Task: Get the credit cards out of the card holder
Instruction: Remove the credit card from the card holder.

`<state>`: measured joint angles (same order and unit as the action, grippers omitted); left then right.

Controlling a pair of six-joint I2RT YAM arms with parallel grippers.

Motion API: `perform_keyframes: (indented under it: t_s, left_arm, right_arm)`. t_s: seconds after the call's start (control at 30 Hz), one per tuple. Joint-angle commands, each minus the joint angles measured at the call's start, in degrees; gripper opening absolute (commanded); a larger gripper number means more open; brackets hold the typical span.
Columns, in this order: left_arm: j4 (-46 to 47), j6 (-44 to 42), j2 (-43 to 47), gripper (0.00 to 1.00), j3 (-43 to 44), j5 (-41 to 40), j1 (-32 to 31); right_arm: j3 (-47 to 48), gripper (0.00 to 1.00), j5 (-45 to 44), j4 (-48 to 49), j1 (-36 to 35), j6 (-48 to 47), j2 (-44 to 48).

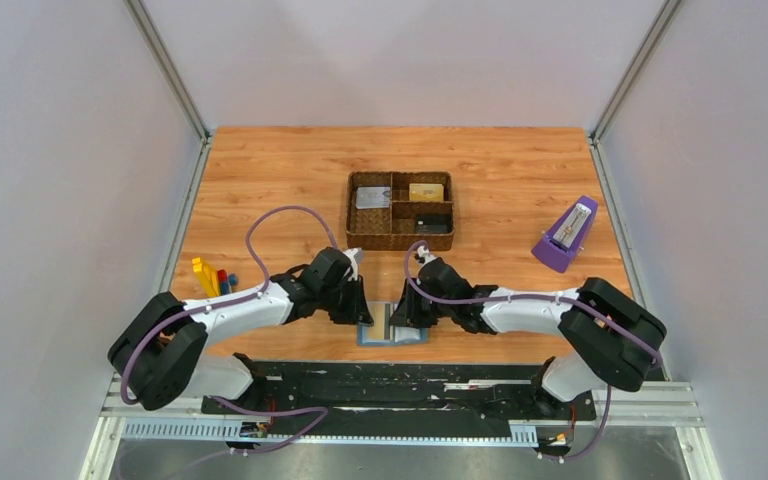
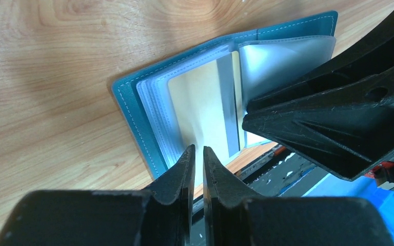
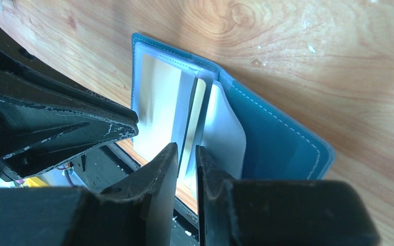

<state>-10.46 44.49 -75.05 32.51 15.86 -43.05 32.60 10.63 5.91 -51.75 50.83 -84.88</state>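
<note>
The card holder (image 1: 392,322) lies open at the table's near edge, teal outside (image 2: 133,107) (image 3: 277,138), with clear sleeves inside. A pale gold credit card (image 2: 200,102) (image 3: 159,102) with a grey stripe sits in a flat sleeve. My left gripper (image 1: 365,305) (image 2: 198,149) is at that card's near edge, jaws a narrow gap apart, table showing through the gap. My right gripper (image 1: 407,310) (image 3: 187,148) faces it, also narrowly open. A raised sleeve leaf (image 3: 197,107) runs edge-on toward its gap.
A brown woven tray (image 1: 400,243) behind the holder has a grey card (image 1: 372,197), a gold card (image 1: 426,192) and a dark card (image 1: 432,222) in separate compartments. A purple metronome (image 1: 565,235) stands at the right. Coloured toy blocks (image 1: 210,278) lie at the left.
</note>
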Motion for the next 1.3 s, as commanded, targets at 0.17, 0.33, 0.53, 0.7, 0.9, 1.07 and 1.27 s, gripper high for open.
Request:
perform_keyframes:
  t_s: [0.17, 0.33, 0.53, 0.7, 0.9, 1.07, 1.27]
  left_arm:
    - [3.5, -0.3, -1.3, 0.16, -1.5, -0.6, -0.2]
    - [4.1, 0.2, -2.3, 0.13, -2.0, -0.7, -0.2]
    - [4.3, 0.4, -2.8, 0.13, -2.5, -0.7, -0.2]
    - [4.1, 0.5, -2.6, 0.12, -2.6, -0.9, -0.2]
    - [3.4, 0.5, -1.9, 0.12, -2.6, -1.2, -0.2]
    - [3.2, 0.7, -1.5, 0.12, -2.7, -1.3, -0.2]
    - [3.0, 0.6, -1.6, 0.12, -2.6, -1.3, -0.2]
  right_arm:
    - [-1.6, 0.22, 1.3, 5.5, 0.4, -1.0, -2.0]
    - [-2.5, 0.22, 2.1, 6.9, 1.1, -1.0, -2.1]
    - [-4.5, 0.23, 4.3, 11.0, 1.8, -1.3, -1.8]
    - [-4.7, 0.23, 5.9, 12.5, 2.2, -1.8, -2.1]
    - [-4.8, 0.22, 7.1, 14.1, 2.3, -1.4, -3.3]
    - [-4.9, 0.22, 7.3, 14.6, 2.4, -1.2, -3.6]
    - [-5.6, 0.06, 7.9, 15.6, 3.0, -1.6, -3.1]
